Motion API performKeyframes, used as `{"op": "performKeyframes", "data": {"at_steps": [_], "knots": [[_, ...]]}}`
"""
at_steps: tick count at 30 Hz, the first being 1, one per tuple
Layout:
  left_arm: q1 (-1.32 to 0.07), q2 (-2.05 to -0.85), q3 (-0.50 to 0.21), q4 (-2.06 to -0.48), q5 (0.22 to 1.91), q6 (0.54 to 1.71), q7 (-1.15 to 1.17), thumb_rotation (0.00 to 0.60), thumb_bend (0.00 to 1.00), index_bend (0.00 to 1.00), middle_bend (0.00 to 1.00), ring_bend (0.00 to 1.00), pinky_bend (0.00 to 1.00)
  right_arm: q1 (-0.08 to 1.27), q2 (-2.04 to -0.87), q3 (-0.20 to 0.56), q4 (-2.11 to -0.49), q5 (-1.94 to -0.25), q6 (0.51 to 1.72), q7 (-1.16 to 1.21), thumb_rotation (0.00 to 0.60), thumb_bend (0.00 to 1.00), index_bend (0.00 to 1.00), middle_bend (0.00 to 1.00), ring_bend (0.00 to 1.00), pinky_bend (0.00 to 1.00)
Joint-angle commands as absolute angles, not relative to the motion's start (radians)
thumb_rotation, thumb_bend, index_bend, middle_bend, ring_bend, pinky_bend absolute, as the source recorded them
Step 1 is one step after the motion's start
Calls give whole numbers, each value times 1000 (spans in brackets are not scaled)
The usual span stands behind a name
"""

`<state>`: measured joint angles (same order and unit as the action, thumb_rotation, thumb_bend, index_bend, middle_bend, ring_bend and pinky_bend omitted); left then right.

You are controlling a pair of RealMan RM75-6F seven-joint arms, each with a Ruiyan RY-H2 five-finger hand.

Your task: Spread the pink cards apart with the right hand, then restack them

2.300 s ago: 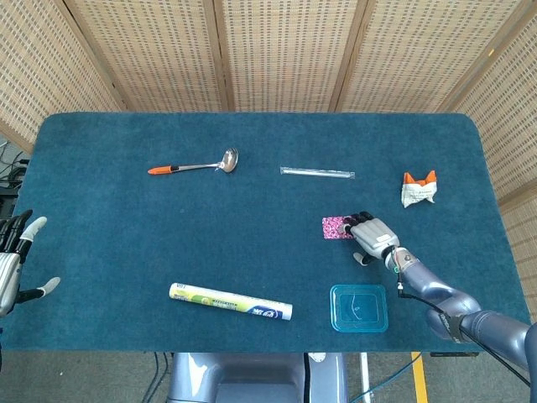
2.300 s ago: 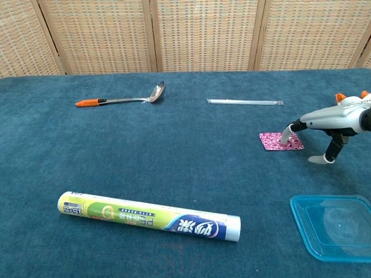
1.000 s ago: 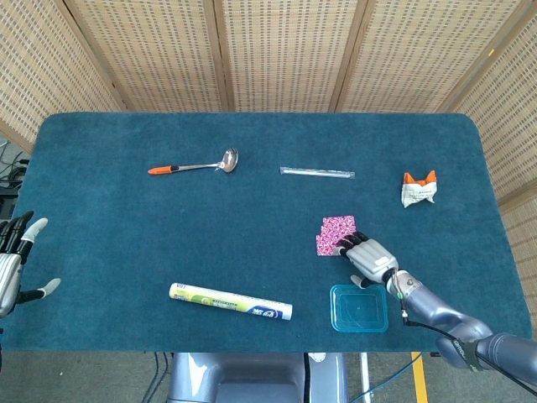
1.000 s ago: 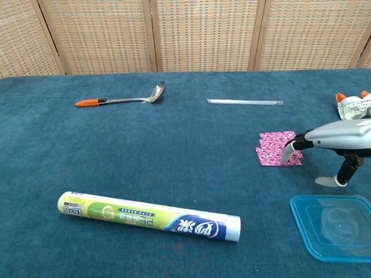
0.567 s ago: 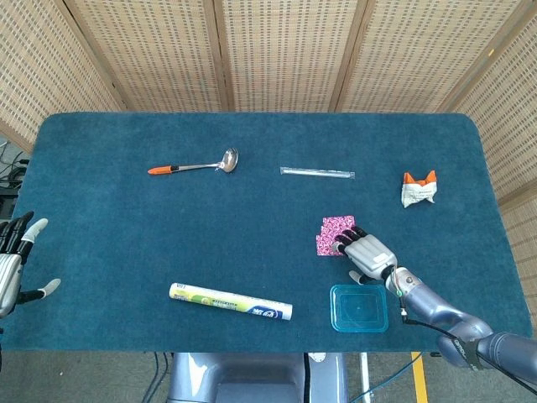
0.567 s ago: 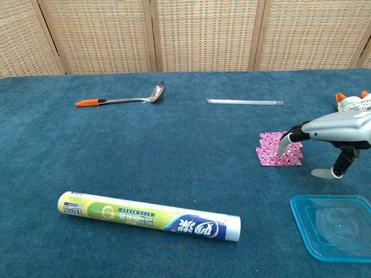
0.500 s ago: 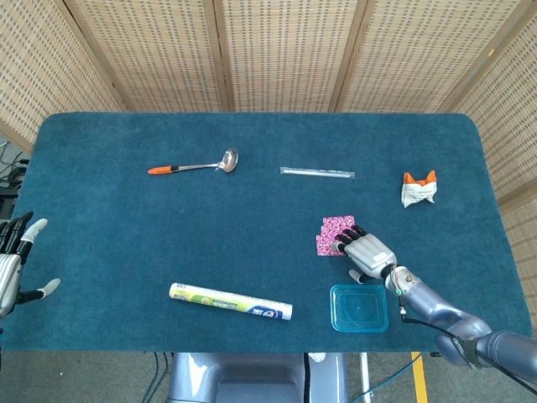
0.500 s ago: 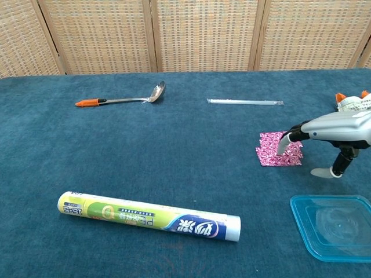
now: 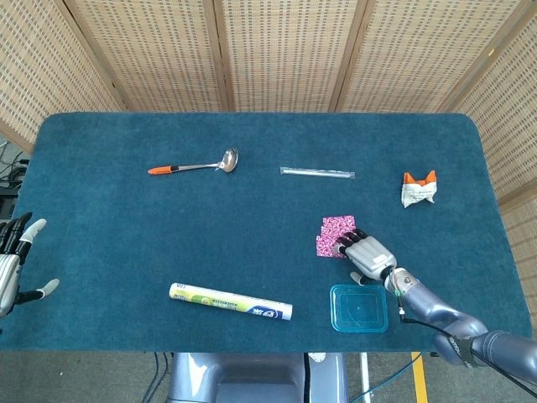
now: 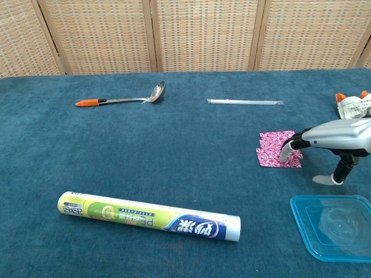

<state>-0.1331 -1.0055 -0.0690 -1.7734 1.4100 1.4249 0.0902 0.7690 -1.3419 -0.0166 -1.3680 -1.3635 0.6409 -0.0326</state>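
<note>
My right hand [image 9: 367, 253] presses spread fingertips [image 10: 284, 155] on the fanned pink patterned cards [image 9: 334, 234], partly hiding them; my left hand [image 9: 12, 267], cropped, shows splayed empty fingers.

Bright, even, diffuse light in both views, with faint soft shadows, no glare and sharp focus.

On the blue felt table [image 9: 126, 210]: one metal ladle with an orange handle [image 9: 195, 166], one clear-wrapped straw [image 9: 317, 172], one crumpled white-and-orange packet [image 9: 419, 190], one green-and-white cling-film tube [image 9: 231, 301], one clear blue plastic lid [image 9: 359, 308]. Pink patterned cards [image 9: 332, 234]: apparently two, offset and overlapping; any others cannot be told.
</note>
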Motion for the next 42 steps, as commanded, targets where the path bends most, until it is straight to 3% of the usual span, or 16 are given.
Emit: {"op": "performKeyframes", "data": {"at_steps": [1, 18, 25, 42], "knots": [[-134, -1006, -69, -1773, 1411, 1424, 91, 600, 138, 84, 0, 0, 0, 763, -1338, -22, -1379, -1369, 648, -34, 600, 466, 196, 134, 0, 0], [-137, -1008, -70, -1766, 1409, 1420, 86, 600, 137, 84, 0, 0, 0, 728, -1300, -53, -1465, -1399, 689, -60, 600, 466, 198, 134, 0, 0], [-138, -1011, -70, -1765, 1413, 1420, 85, 600, 137, 84, 0, 0, 0, 734, -1274, -30, -1493, -1409, 716, -67, 600, 466, 198, 133, 0, 0], [-131, -1009, -66, -1765, 1411, 1425, 84, 600, 137, 84, 0, 0, 0, 801, -1309, 14, -1394, -1357, 620, -56, 600, 466, 199, 134, 0, 0]]}}
